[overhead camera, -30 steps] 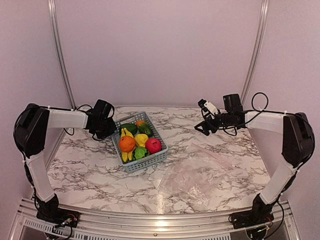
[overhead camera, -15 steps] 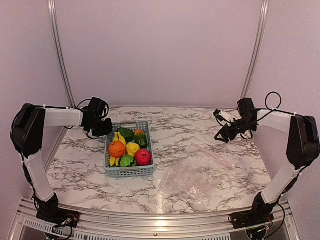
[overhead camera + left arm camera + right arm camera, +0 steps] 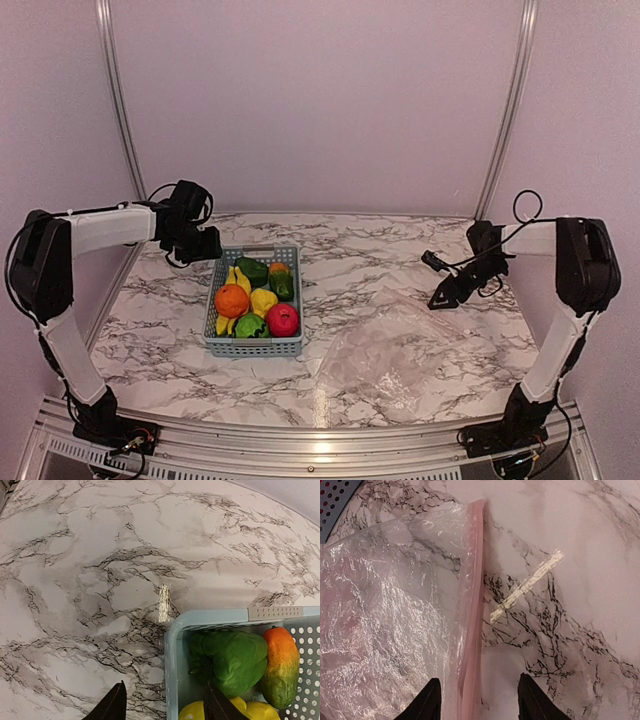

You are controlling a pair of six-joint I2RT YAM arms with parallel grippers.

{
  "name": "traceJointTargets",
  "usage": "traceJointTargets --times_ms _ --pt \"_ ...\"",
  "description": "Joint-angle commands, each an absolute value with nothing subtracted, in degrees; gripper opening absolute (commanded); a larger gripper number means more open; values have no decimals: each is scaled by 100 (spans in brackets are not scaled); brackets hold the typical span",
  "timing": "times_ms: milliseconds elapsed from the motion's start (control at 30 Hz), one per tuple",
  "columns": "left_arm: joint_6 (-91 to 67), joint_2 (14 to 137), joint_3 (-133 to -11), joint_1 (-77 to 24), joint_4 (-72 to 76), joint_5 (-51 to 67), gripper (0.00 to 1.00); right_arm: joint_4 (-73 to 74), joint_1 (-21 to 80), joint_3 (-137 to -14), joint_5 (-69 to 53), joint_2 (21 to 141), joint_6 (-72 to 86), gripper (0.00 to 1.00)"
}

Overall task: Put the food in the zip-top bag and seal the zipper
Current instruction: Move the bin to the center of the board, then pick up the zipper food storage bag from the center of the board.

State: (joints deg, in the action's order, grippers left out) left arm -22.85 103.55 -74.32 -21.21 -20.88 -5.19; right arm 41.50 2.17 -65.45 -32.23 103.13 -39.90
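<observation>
Basket has slid left and squared up with the table's near edge since a second ago. Left gripper has lifted a little at its far-left corner, and right gripper has swung outward and dipped toward the bag.

Left gripper: jaws part-way apart, gripping nothing. Basket corner rim runs up between the two fingers. Whether either finger touches the rim can't be told. Just past the tips, inside the basket: pepper, an orange-green fruit beside it, a yellow piece right at the inner finger. Bare marble on the outer side.

All food is in the basket: orange, apple, bananas, peppers.

Right gripper: jaws medium-wide, empty, above the bag's edge. Zipper is a pink strip running straight ahead from between the tips. Bag lies flat and crinkled on the left-finger side, with nothing in it. On the right-finger side there is bare table with a pale streak. Basket corner shows far ahead-left, close to the bag.

Nothing lies between the right tips and the zipper.
</observation>
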Motion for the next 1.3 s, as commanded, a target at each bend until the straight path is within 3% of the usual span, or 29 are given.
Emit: traceJointTargets --times_ms 0,333,467,567,933,1067,1267 --pt "-2252 9586 -7607 -2123 -2421 -825 55 4677 215 -6820 -3681 10500 -4175 48" --pt "-2536 8798 -7554 -2287 -2351 -454 55 4982 228 -6946 -4042 10940 -4279 29" --pt "-2522 8737 -7596 -2474 -2403 -442 55 5138 237 -7075 -4242 11044 -4297 16" --pt "-2559 8723 -7628 -2582 -2447 -441 55 5313 234 -7270 -4338 11031 -4315 0" --pt "-2748 8700 -7707 -3242 -2161 -321 53 4585 389 -9103 -2611 9237 -3497 0" --pt "-2862 8677 -7505 -3447 -1783 -199 52 3457 844 -8537 -1389 8431 -3760 0" --pt "-2974 8826 -7247 -3713 -1369 -28 49 2995 2073 -7191 -764 7909 -4161 0"
